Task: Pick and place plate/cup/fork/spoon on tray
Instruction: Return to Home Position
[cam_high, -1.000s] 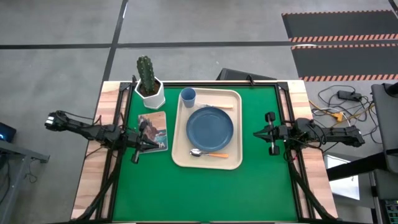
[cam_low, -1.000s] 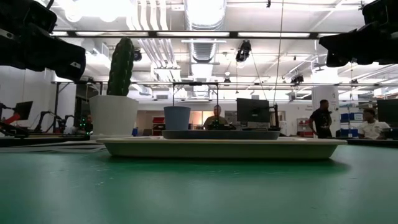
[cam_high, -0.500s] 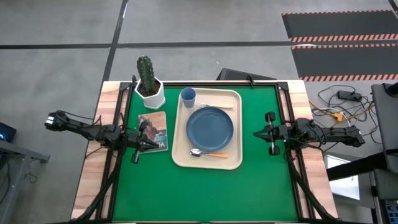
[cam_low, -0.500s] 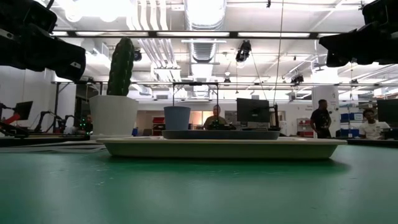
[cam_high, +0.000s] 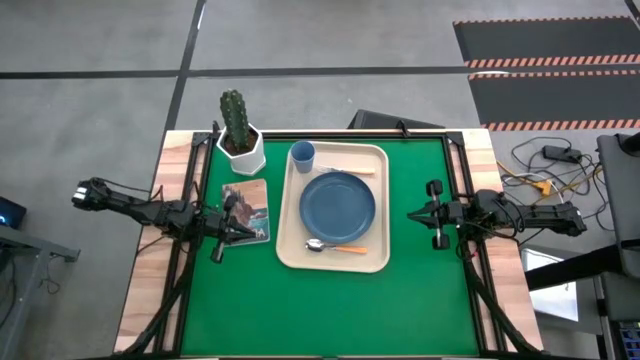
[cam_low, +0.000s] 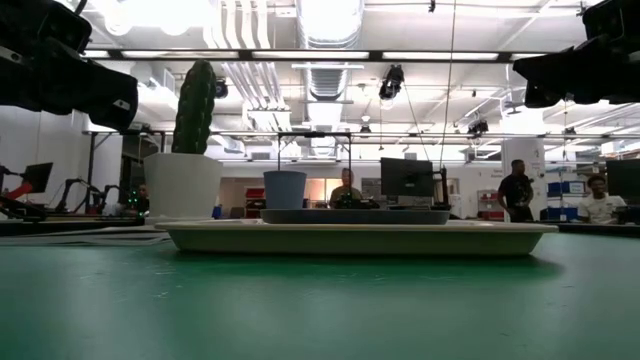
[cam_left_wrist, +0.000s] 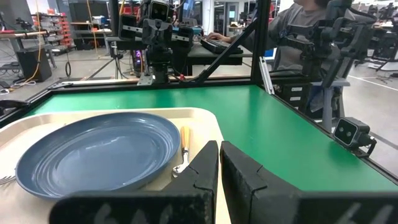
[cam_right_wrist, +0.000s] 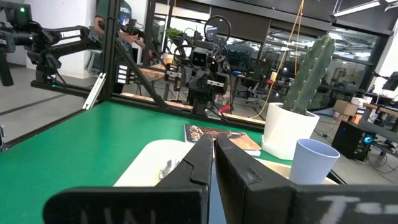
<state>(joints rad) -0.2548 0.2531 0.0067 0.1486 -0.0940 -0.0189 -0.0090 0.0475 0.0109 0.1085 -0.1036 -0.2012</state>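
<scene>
Looks finished: on the tray (cam_high: 380, 205), plate (cam_high: 338, 201) at centre, cup (cam_high: 302, 154) in the far corner, spoon (cam_high: 336, 247) along the near rim, fork (cam_high: 362, 171) behind the plate, with left gripper (cam_high: 254, 233) and right gripper (cam_high: 411, 214) clenched empty off either side.

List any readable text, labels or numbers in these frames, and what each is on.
"THUNDER" (a guess, blurred): white lettering on a dark arm or beam in the room behind the table, right wrist view.
Booklet beside the tray: picture cover, any print too small to read.
Plate, cup, cactus pot: no markings visible.
</scene>
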